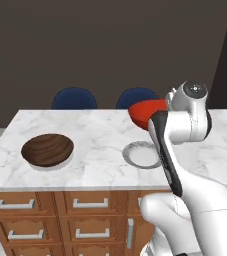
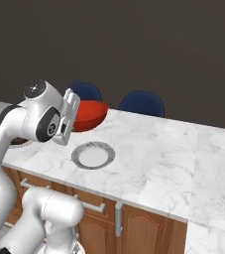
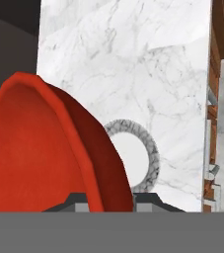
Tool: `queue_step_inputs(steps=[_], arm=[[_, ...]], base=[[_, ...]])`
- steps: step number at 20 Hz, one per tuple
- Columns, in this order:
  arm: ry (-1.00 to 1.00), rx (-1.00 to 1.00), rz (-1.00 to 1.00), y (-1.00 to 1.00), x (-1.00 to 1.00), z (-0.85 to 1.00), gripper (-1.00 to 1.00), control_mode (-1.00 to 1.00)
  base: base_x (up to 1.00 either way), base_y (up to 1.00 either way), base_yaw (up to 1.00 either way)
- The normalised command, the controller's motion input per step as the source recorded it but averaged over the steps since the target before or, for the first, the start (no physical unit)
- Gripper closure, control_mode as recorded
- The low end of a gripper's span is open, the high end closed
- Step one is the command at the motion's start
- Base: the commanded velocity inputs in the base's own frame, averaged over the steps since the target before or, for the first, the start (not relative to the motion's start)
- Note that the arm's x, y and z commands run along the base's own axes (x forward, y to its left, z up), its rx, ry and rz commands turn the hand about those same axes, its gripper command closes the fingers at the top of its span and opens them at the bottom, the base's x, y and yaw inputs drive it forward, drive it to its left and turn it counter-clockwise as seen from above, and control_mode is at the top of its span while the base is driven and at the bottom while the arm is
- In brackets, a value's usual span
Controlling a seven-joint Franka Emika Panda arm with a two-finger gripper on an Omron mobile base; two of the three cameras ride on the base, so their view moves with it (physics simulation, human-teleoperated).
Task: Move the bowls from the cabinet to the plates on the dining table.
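The gripper point(image 3: 106, 202) pinches the rim of the red bowl point(image 1: 146, 113), holding it above the dining table point(image 1: 100, 137), over the empty plate point(image 1: 141, 155). The brown bowl point(image 1: 47, 149) sits on the table's left part

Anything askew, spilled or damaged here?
Nothing spilled or broken. The red bowl hangs in the jaws above the table, over the empty plate. The brown bowl sits level on the dining table.

Marble dining table point(image 1: 100, 132) with plate point(image 1: 142, 154), wooden bowl point(image 1: 47, 149)
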Motion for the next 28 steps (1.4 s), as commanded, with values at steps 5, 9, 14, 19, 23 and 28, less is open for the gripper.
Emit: queue_step_inputs(steps=[5, 9, 14, 19, 23, 28], arm=[[-0.01, 0.0, -0.07, 0.07, -0.02, -0.27, 1.0, -1.0], [0.0, 0.0, -0.1, 0.17, -0.06, -0.25, 1.0, -1.0], [0.01, 0.0, -0.12, 0.26, 0.02, -0.21, 1.0, -1.0], [0.03, 0.0, -0.13, 0.16, 0.01, -0.2, 1.0, -1.0], [0.02, 0.0, -0.12, 0.1, 0.0, -0.26, 1.0, -1.0], [-0.02, 0.0, -0.09, 0.07, 0.13, -0.25, 1.0, -1.0]], base=[[0.0, 0.0, 0.0], [0.0, 0.0, 0.0], [0.0, 0.0, 0.0], [0.0, 0.0, 0.0], [0.0, 0.0, 0.0], [0.0, 0.0, 0.0]])
